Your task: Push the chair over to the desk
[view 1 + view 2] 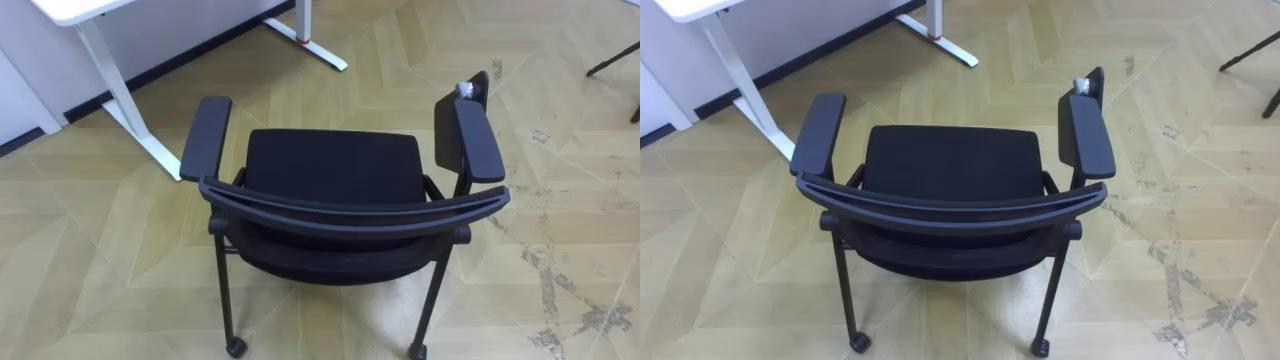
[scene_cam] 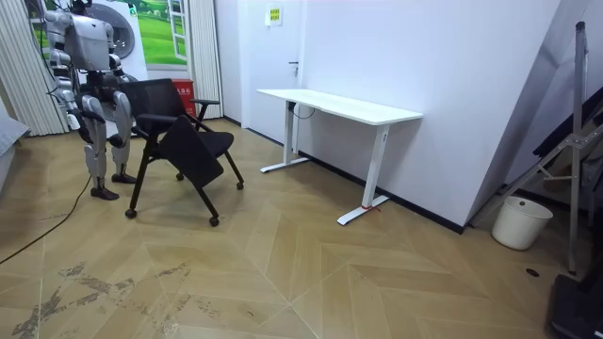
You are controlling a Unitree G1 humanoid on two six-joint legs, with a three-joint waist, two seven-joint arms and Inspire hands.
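Presently: black armchair with mesh back and castors (image 1: 335,175) on wooden floor (image 1: 90,260), robot behind it.
Hands (image 2: 66,94) too small in the room view; whether they grip the chair cannot be told.

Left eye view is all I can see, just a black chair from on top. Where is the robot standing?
Observer: In the room view it stands right behind the chair, at the backrest, facing it.
Operator: Where does the desk go?
Observer: The white desk stands along a white wall, to the room view's right of the chair.
Operator: Is anything else over there?
Observer: A white bucket sits on the floor by that wall, past the desk's far end.
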